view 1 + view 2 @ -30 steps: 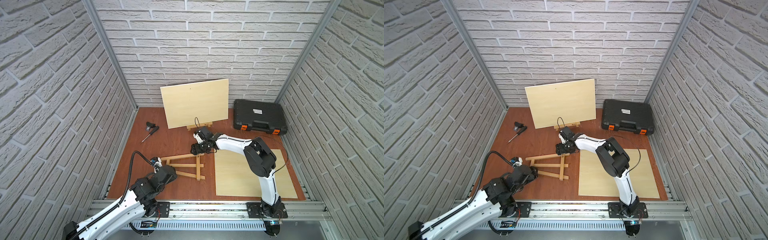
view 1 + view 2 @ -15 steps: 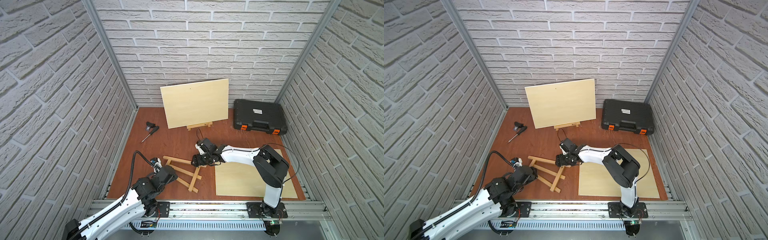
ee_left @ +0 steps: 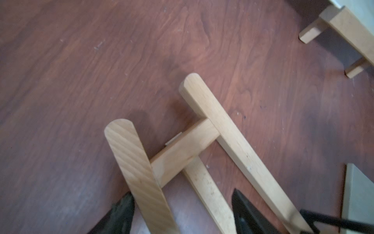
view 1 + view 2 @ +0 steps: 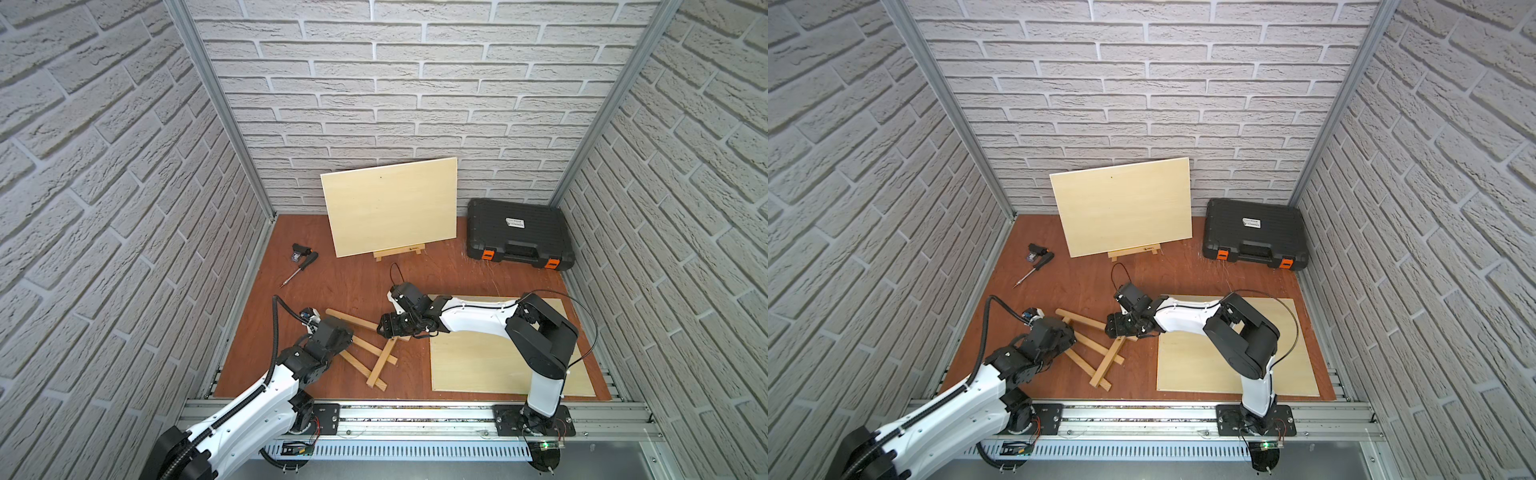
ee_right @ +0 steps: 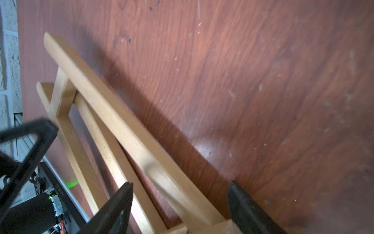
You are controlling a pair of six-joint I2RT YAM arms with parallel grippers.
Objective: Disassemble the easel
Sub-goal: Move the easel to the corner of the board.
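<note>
Item: left tool [image 3: 182, 202], nearest, jaws wide astride two slats at rounded end of easel [image 4: 374, 350]; clamped or free, cannot tell. Easel flat on desk [image 4: 332, 282], long axis slanting away toward right tool [image 4: 385, 328], likewise astride foot end, grip unclear. Since earlier: easel swung from crosswise; right arm drew nearer.

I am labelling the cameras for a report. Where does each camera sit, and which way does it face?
Both top views: high above the front rail, looking down toward the back wall; both arms show.
Left wrist: on the left arm, looking past its fingers at the lying easel.
Right wrist: on the right arm, likewise; its fingers show.
Shared by all: the lying easel.
</note>
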